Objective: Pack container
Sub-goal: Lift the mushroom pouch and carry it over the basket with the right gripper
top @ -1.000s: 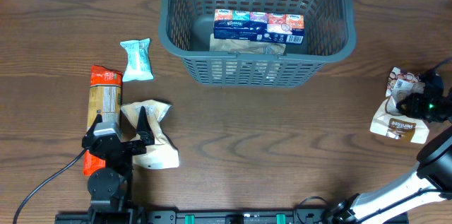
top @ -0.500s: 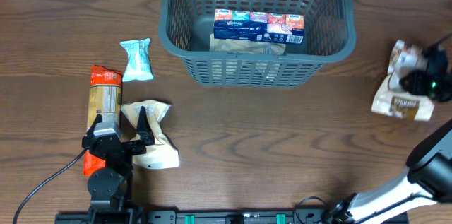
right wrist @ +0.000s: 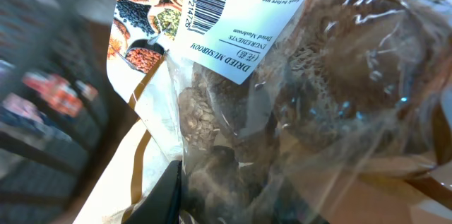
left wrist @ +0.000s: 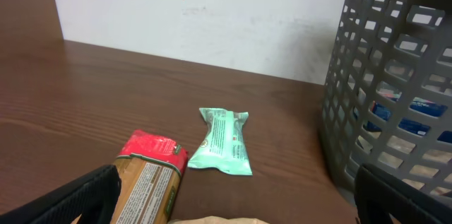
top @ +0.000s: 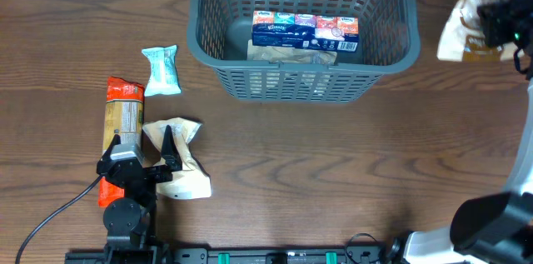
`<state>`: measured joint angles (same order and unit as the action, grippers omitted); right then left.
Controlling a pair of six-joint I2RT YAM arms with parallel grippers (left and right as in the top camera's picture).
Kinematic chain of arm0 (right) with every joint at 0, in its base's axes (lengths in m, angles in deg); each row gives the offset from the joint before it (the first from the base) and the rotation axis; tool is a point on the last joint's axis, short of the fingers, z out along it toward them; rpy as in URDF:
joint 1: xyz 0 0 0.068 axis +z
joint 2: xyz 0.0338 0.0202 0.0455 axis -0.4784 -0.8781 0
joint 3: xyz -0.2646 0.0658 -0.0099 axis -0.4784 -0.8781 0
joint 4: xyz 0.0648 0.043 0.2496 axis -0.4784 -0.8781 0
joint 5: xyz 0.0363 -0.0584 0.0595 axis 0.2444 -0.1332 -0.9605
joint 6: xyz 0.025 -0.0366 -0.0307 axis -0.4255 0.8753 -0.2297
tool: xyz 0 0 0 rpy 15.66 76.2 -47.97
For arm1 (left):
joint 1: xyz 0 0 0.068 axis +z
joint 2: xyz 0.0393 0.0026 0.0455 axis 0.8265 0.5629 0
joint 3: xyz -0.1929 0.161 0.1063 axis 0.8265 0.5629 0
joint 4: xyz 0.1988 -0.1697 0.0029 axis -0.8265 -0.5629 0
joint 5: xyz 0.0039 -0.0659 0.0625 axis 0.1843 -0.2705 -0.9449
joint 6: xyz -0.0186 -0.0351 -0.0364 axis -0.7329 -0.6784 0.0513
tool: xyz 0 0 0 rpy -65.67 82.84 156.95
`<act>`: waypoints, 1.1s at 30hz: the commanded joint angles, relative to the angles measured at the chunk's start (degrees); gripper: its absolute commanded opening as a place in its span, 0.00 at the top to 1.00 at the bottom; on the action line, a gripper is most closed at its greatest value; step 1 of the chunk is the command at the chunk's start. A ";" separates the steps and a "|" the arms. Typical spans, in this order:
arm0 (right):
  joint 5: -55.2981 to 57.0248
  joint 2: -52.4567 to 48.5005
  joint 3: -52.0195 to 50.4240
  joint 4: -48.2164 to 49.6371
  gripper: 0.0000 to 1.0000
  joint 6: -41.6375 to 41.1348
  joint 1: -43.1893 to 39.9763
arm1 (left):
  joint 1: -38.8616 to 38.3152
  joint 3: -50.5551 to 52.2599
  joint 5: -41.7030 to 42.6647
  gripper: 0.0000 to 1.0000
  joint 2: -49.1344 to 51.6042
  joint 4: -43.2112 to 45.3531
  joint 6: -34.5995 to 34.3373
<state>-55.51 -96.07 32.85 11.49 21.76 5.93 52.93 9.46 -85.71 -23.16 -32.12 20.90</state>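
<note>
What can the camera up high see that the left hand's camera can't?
Only the overhead view shows the right gripper holding the dried mushroom bag, off to the right of the container. Both views show the white wall standing behind the table. Both show the container, the teal packet and the red-topped packet lying on the table.

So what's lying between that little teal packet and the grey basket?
Nothing: in the overhead view only bare wooden table separates the teal packet from the grey basket.
</note>
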 commanded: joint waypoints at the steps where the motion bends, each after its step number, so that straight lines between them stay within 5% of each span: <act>1: -0.96 2.51 3.63 0.15 0.93 -1.53 3.72 | -0.28 0.79 -0.46 0.01 -0.46 0.15 -0.55; 11: -1.05 5.20 7.76 0.09 0.98 -0.68 13.90 | -0.28 0.79 -0.44 0.01 -0.46 0.17 -0.55; 19: -0.26 5.42 7.76 -6.14 0.99 14.91 27.10 | -0.28 0.79 -0.44 0.01 -0.46 0.17 -0.55; 33: 2.25 0.52 7.76 -18.80 0.99 22.99 37.70 | -0.28 0.79 -0.46 0.01 -0.46 0.24 -0.55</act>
<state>-53.80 -92.55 39.58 -5.85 41.72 42.58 52.93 9.46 -85.71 -23.16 -32.08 20.90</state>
